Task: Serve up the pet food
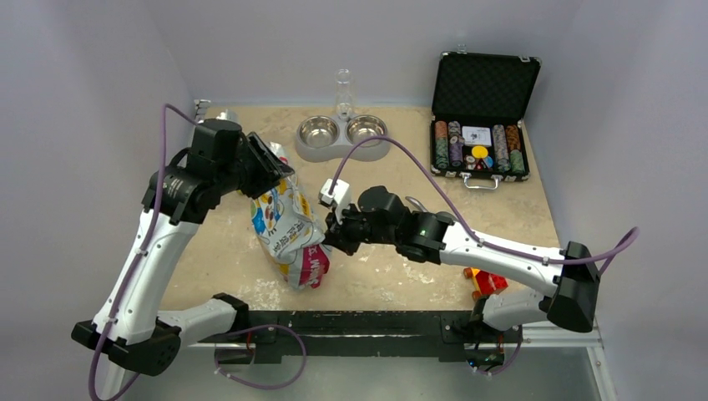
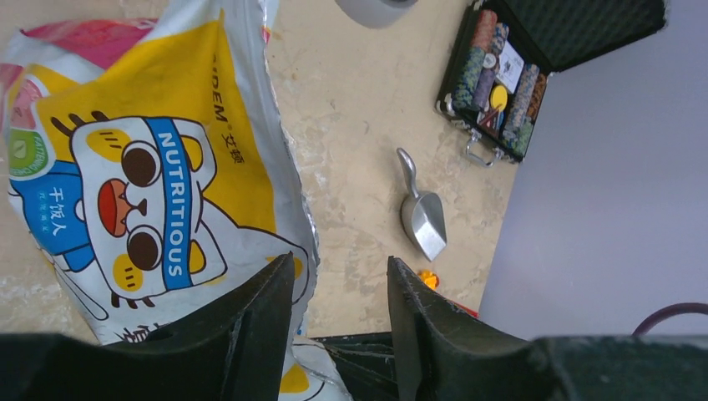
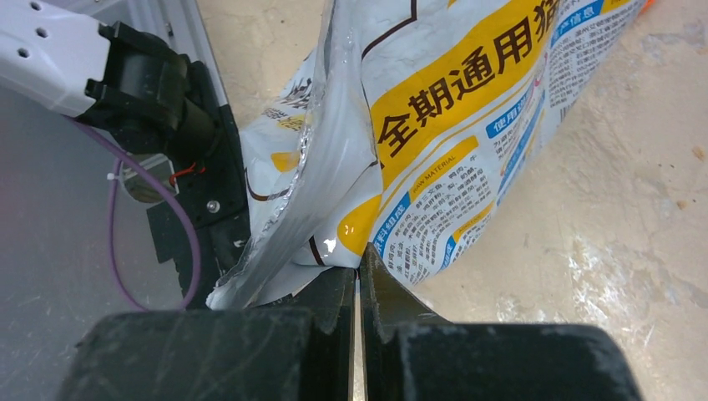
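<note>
The pet food is hidden; no kibble shows. A white, yellow and pink printed foil bag (image 1: 290, 230) stands tilted on the table's near middle. My right gripper (image 1: 332, 236) is at the bag's right side. In the right wrist view, the right gripper (image 3: 359, 271) is shut, with a fold of the bag (image 3: 451, 109) pinched at its tips. My left gripper (image 1: 271, 167) is at the bag's upper end. In the left wrist view, the left gripper (image 2: 341, 267) is open; its left finger lies over the bag's (image 2: 150, 167) edge and bare table shows between the jaws.
A double steel bowl feeder (image 1: 342, 134) with a clear bottle (image 1: 343, 92) stands at the back centre. An open black case of poker chips (image 1: 480, 125) sits back right. A metal scoop (image 2: 422, 213) lies on the table. A red and orange object (image 1: 484, 282) lies near the right arm's base.
</note>
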